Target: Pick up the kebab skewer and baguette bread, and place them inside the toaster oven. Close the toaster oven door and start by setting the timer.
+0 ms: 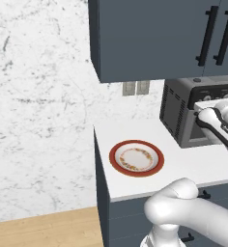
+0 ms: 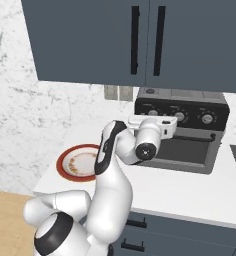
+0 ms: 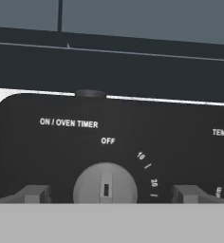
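The toaster oven [image 2: 210,107] stands on the counter against the wall, and its door [image 2: 190,150] is up and shut. My gripper [image 3: 112,193] hovers open in front of the black knob panel. Its two fingertips [image 3: 35,193] stand on either side of the grey timer knob [image 3: 105,187], apart from it. The knob's pointer sits at OFF under the words ON / OVEN TIMER. In the right base view the hand [image 2: 150,131] is level with the panel's left end. The kebab skewer and the baguette bread are hidden.
A red-rimmed plate [image 1: 117,159] lies on the white counter [image 1: 193,166] left of the oven, with nothing on it. Dark wall cabinets [image 1: 149,38] hang low over the oven. The counter ends just left of the plate, with wooden floor [image 1: 38,226] below.
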Robot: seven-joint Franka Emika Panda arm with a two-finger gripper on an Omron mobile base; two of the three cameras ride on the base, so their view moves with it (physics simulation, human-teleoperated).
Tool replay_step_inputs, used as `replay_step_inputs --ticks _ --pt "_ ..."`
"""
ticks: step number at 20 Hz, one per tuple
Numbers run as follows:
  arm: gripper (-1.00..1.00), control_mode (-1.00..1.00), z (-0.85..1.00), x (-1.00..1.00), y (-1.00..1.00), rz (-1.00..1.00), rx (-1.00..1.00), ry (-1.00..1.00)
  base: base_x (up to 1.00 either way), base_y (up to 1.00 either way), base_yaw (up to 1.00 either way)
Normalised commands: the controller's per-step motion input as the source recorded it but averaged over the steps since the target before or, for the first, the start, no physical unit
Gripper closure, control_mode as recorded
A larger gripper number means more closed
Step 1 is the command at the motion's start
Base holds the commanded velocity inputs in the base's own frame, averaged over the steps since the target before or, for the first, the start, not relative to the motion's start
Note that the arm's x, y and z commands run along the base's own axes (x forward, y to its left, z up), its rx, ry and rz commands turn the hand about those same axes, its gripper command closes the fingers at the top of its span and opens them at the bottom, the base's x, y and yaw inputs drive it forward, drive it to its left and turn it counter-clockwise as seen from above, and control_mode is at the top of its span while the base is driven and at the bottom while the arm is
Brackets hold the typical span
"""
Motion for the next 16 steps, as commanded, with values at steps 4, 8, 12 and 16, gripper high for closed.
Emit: replay_step_inputs --ticks 4,8,12,16 --pt "-1.0 -1.0 0.0 0.01 0.0 0.0 0.0 -0.02 0.0 0.0 0.0" --pt "-1.0 -1.0 0.0 0.0 0.0 0.0 0.0 -0.04 0.0 0.0 0.0" --pt "-1.0 -1.0 0.0 0.0 0.0 0.0 0.0 -0.03 0.0 0.0 0.0" --pt "-1.0 -1.0 0.0 0.0 0.0 0.0 0.0 -0.02 0.0 0.0 0.0"
